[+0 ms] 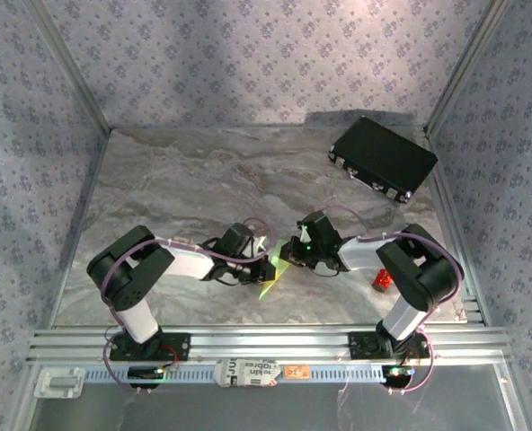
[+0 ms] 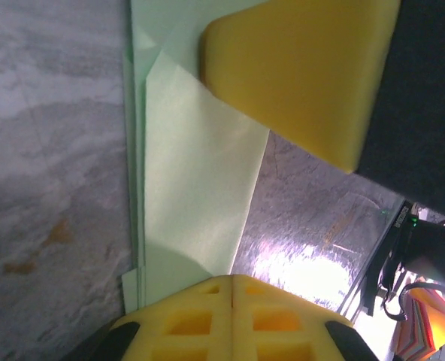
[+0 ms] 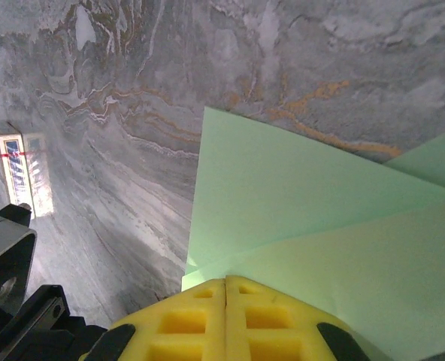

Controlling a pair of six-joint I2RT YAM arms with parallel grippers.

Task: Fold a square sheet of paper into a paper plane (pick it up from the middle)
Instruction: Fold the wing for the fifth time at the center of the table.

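Observation:
The square sheet of paper (image 1: 270, 275) is pale green and lies partly folded on the marble table between both arms. In the left wrist view its layered flaps (image 2: 194, 177) run away from my left gripper (image 2: 232, 280), whose yellow pads meet with nothing showing between them, resting at the paper's near end. My left gripper (image 1: 255, 258) sits just left of the sheet in the top view. The right gripper (image 3: 225, 282) is shut too, tips down on a creased corner of the paper (image 3: 305, 203). Its yellow finger (image 2: 298, 71) shows across the sheet from the left one. My right gripper (image 1: 293, 252) is at the sheet's upper right.
A black rectangular case (image 1: 383, 159) lies at the far right corner. A small red cylinder (image 1: 382, 281) stands by the right arm's base. A stack of coloured sheets (image 2: 427, 325) shows beyond the table edge. Walls close in on three sides; an aluminium rail (image 1: 266, 341) runs along the near edge.

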